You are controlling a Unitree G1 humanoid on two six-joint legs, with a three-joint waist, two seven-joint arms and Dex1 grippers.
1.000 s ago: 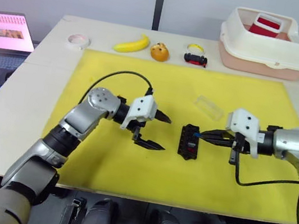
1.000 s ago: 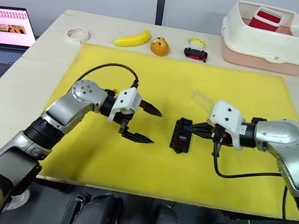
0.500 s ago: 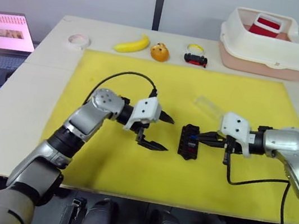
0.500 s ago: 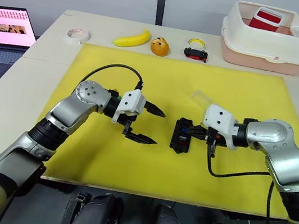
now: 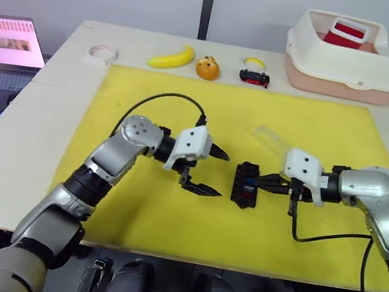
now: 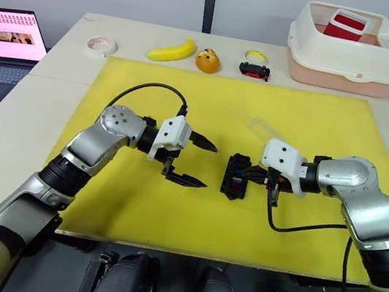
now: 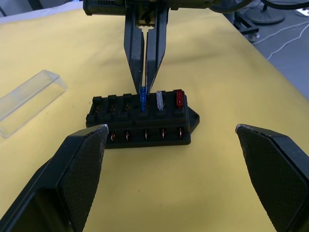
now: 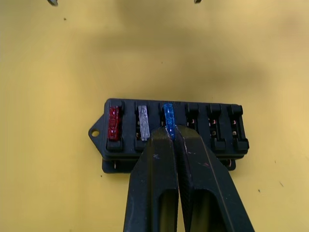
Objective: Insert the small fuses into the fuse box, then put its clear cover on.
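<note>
I have the right gripper (image 8: 170, 133) pinched on the blue fuse (image 8: 168, 115) in the third slot of the fuse box (image 7: 142, 121) on the yellow mat, the left gripper (image 5: 205, 170) waits wide open, and I judge this tiny, slippery fuse needs holding by its top edge.

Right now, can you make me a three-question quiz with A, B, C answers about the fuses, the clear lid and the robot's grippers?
1. Where is the clear cover?
A. on the fuse box
B. on the yellow mat beside it
C. in the white bin

2. How many fuses sit in the fuse box?
A. one
B. three
C. six

3. What is the right gripper doing?
A. pinching the blue fuse
B. wide open
C. holding the banana

Answers: 1 B, it lies apart on the yellow mat. 2 B, red, grey and blue. 3 A, its fingers are shut on the blue fuse.
</note>
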